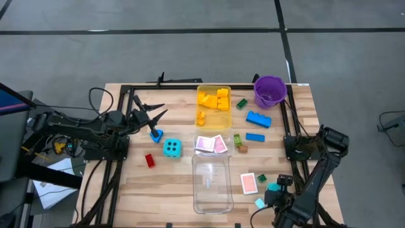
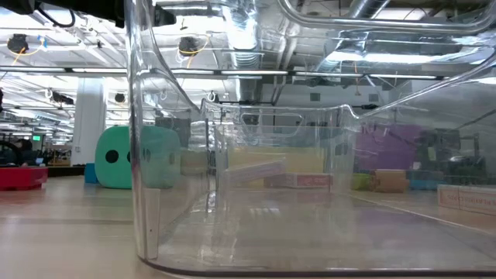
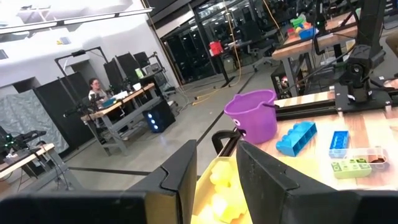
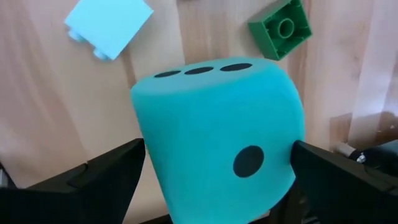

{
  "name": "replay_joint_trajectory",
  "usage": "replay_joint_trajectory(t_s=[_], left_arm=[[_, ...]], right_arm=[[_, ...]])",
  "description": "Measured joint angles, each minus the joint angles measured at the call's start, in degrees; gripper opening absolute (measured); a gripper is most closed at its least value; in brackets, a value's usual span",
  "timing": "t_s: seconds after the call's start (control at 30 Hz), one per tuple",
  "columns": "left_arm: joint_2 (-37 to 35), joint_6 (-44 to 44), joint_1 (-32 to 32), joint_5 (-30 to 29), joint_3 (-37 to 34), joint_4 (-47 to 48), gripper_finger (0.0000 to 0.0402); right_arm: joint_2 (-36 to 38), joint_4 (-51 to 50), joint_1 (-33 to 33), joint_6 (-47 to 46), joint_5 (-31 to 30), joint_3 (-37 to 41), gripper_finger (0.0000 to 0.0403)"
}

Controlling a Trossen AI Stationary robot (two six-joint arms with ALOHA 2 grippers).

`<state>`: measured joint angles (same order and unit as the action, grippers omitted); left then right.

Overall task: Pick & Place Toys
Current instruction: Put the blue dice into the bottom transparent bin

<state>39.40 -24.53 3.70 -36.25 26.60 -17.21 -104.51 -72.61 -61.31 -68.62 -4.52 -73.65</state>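
My right gripper [image 1: 275, 188] [image 4: 217, 180] points down at the near right of the table, open, one finger on each side of a cyan black-dotted die [image 4: 211, 124]. A light blue piece [image 4: 111, 25] and a green brick [image 4: 281, 28] lie on the wood beside the die. My left gripper [image 1: 154, 114] [image 3: 217, 180] is held level at the left, slightly open, with nothing between its fingers. Below it lies a small blue piece [image 1: 155, 134]. A second die [image 1: 171, 148] and a red brick [image 1: 150, 160] rest on the table nearby. My right gripper has a finger [image 4: 112, 177] close against each of two opposite sides of the die [image 4: 144, 155], coming from above. I cannot tell whether the fingers touch it, or whether it is clear of the table.
A yellow tray [image 1: 199, 88] of yellow bricks stands at the far middle, and a clear tray [image 1: 195, 183] at the near middle. A purple bucket [image 1: 269, 90] is at the far right. Blue bricks [image 1: 258, 118], green bricks [image 1: 242, 103] and pink cards [image 1: 211, 144] [image 1: 249, 183] lie between.
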Motion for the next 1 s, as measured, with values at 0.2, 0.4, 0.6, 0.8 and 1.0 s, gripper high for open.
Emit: replay_joint_trajectory(t_s=[0.2,0.4,0.6,0.8,1.0], left_arm=[[0.00,0.00,0.00,-0.02,0.01,0.03,0.0108],[0.00,0.00,0.01,-0.24,0.00,0.04,0.0108],[0.00,0.00,0.01,-0.22,0.00,0.28,0.0108],[0.00,0.02,-0.01,-0.16,-0.01,0.28,0.0108],[0.00,0.81,-0.01,-0.03,0.00,0.28,0.0108]], right_arm=[[-0.18,-0.30,-0.12,-0.80,0.14,-2.31,0.0388],[-0.22,-1.16,0.04,-1.74,-0.47,-4.67,0.0388],[-0.22,-2.84,0.83,0.42,-0.19,-4.68,0.0388],[2.90,-3.03,1.56,2.06,0.18,-4.68,0.0388],[9.02,-3.16,2.23,-3.87,-1.51,-3.14,0.0386]])
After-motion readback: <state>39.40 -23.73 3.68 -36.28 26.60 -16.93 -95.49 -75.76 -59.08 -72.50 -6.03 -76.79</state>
